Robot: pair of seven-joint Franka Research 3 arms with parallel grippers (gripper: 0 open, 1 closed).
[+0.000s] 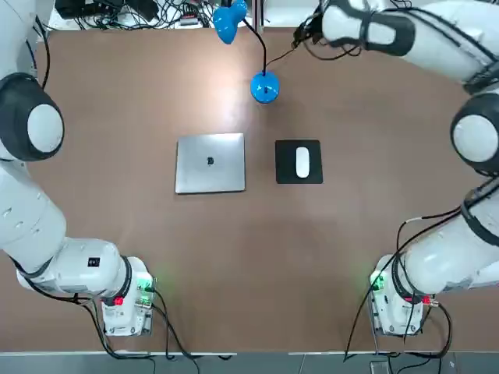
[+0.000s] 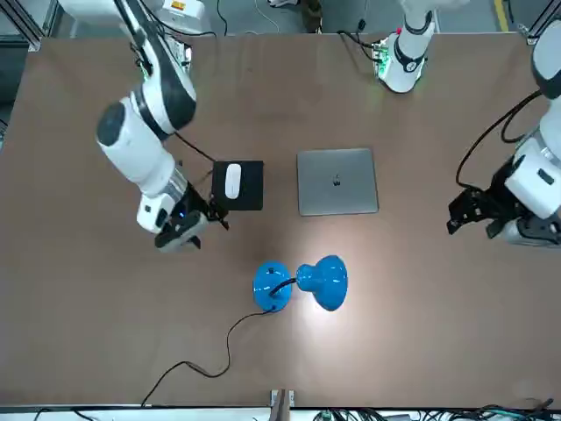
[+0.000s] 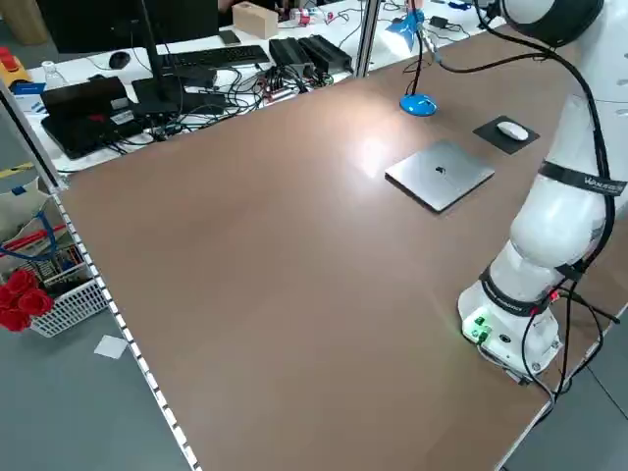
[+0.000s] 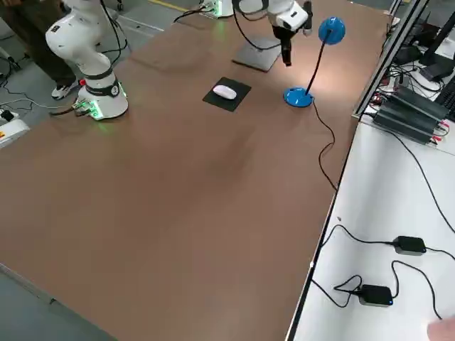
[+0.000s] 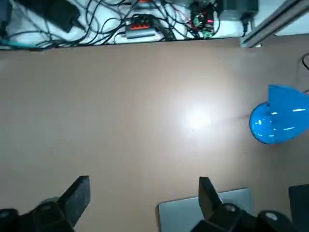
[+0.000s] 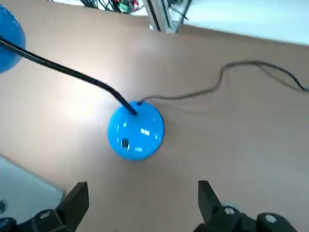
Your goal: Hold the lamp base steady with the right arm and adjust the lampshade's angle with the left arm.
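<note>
so, two grippers, each with two fingers spread wide and holding nothing: the left gripper [image 5: 145, 203] and the right gripper [image 6: 144, 205], both above the table [image 2: 175, 324]; beyond the right fingers stand one blue lamp base [image 1: 265, 88] and one blue lampshade [image 2: 324, 281], joined by one black gooseneck [image 6: 72, 72]; one laptop [image 1: 210, 164] lies nearer the fingers than the base, beside one mousepad [image 1: 288, 173] bearing one white mouse [image 1: 302, 162]

Colours noted from my station: lamp base [image 2: 273, 286], glossy bright blue; lampshade [image 2: 326, 282], the same blue outside. Gooseneck [image 4: 318, 67] and cord [image 2: 230, 338], plain black. Tabletop [image 2: 131, 307], uniform brown. I log the laptop [image 1: 210, 164] as silver-grey with a dark logo, mouse [image 1: 302, 162] white, mousepad [image 1: 313, 178] black. Both arms [image 1: 27, 210] [image 1: 448, 261]: white, dark grey joint rings. Each pincer [image 5: 145, 203] [image 6: 144, 205]: black. Roses [image 3: 24, 300]: red; basket [image 3: 74, 307], white.
</note>
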